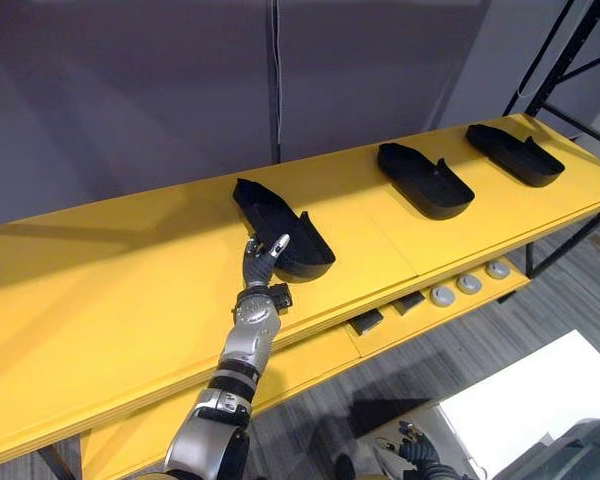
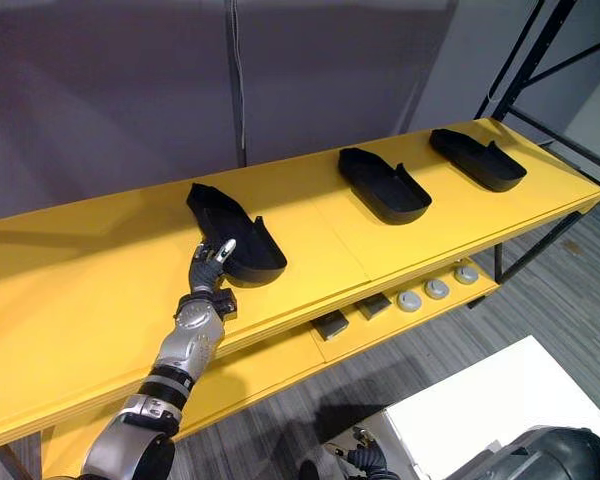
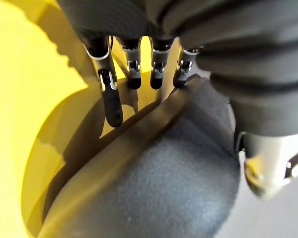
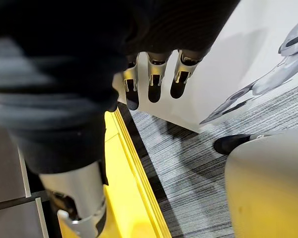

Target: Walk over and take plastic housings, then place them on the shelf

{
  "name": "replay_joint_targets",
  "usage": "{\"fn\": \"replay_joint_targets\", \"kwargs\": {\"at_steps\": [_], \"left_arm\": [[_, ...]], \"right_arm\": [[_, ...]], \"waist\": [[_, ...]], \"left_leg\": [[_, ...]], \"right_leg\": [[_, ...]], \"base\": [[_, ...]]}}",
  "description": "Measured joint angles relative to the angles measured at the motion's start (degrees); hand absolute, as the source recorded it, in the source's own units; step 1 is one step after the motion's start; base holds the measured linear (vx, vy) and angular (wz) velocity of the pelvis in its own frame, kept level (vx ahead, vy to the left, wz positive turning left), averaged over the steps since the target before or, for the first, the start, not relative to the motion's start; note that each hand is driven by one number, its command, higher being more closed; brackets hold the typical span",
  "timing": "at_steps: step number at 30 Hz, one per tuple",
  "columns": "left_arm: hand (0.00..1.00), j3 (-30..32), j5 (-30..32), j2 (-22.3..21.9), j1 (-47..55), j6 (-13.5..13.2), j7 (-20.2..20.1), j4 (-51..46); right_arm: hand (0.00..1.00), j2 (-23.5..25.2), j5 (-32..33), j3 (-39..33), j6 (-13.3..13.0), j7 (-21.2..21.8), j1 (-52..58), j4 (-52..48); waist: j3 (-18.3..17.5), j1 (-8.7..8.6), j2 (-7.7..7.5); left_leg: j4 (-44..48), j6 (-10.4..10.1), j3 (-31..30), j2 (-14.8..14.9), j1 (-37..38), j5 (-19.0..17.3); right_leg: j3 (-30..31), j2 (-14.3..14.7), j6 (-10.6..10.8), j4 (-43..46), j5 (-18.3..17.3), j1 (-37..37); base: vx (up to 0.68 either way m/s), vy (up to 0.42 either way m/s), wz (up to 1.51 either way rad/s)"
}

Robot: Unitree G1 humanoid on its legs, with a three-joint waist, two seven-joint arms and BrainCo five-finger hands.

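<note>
Straight, slightly spread fingers (image 3: 111,101) of the left hand (image 1: 263,258) touch the nearest black housing (image 1: 290,235) on the yellow shelf (image 1: 100,280); a second housing (image 1: 425,180) and third housing (image 1: 515,153) lie rightward. The right hand (image 4: 154,87) hangs above the floor (image 4: 188,163), fingers relaxed, empty.

The right hand (image 4: 155,82) hangs with straight, relaxed fingers above grey striped carpet (image 4: 188,178). Just beside it runs the edge of a yellow shelf board (image 4: 131,183). A white panel (image 4: 228,64) lies past the fingertips.

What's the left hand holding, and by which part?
The nearest housing, it seems: the left hand holds it by the near-side rim, between thumb and straight fingers, that edge still up off the shelf.
</note>
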Motion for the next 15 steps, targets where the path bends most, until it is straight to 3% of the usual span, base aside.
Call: {"fn": "replay_joint_targets", "kwargs": {"at_steps": [7,15], "left_arm": [[0.00,0.27,0.78,-0.12,7.13,-0.07,0.41,-9.55],[0.00,0.11,11.23,-0.57,11.90,-0.32,1.25,-19.64]], "right_arm": [[0.00,-0.01,0.00,-0.04,0.00,0.00,0.15,-0.02],[0.00,0.05,0.02,-0.16,-0.09,0.00,0.74,-0.23]], "waist": [[0.18,0.38,0.30],[0.17,1.89,0.34]], "left_leg": [[-0.01,0.00,-0.17,0.34,0.50,0.01],[-0.13,0.02,-0.37,0.33,0.67,0.02]], "right_leg": [[-0.43,0.06,0.01,0.02,-0.02,0.68],[-0.61,0.05,0.10,0.05,-0.09,0.93]], "base": [[0.00,0.006,0.02],[0.00,0.000,0.00]]}}
